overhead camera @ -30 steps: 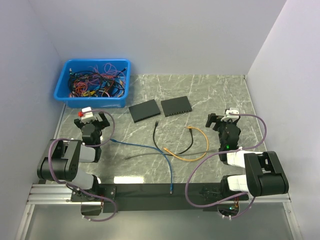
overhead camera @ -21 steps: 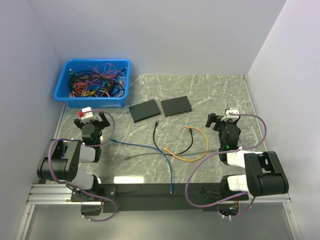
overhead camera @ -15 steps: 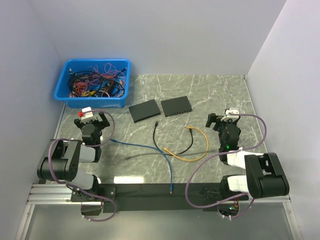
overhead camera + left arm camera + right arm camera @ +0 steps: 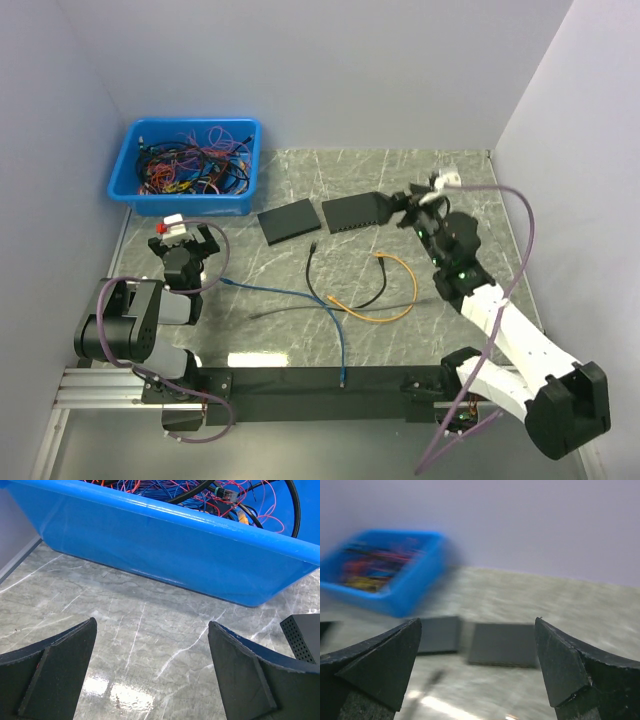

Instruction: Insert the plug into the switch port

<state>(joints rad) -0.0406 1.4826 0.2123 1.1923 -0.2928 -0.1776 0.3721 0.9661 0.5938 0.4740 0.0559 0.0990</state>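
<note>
Two flat black switches lie side by side at mid-table, the left one (image 4: 289,221) and the right one (image 4: 353,211). Four loose cables lie in front of them: a black one with its plug (image 4: 315,244) pointing toward the switches, an orange one, a blue one and a grey one. My right gripper (image 4: 403,212) hangs open at the right switch's right edge, holding nothing. In its blurred wrist view, the right gripper (image 4: 477,650) frames both switches (image 4: 504,644). My left gripper (image 4: 186,246) rests open near its base; the left gripper (image 4: 152,670) is empty.
A blue bin (image 4: 187,165) full of tangled cables stands at the back left; the bin's wall (image 4: 175,555) fills the left wrist view, with a switch corner (image 4: 305,635) at the right. Grey walls close in the table's left, back and right.
My right arm has lifted from its folded rest and swung forward and left to the right switch, still in motion. The left arm and the cables have not moved.
</note>
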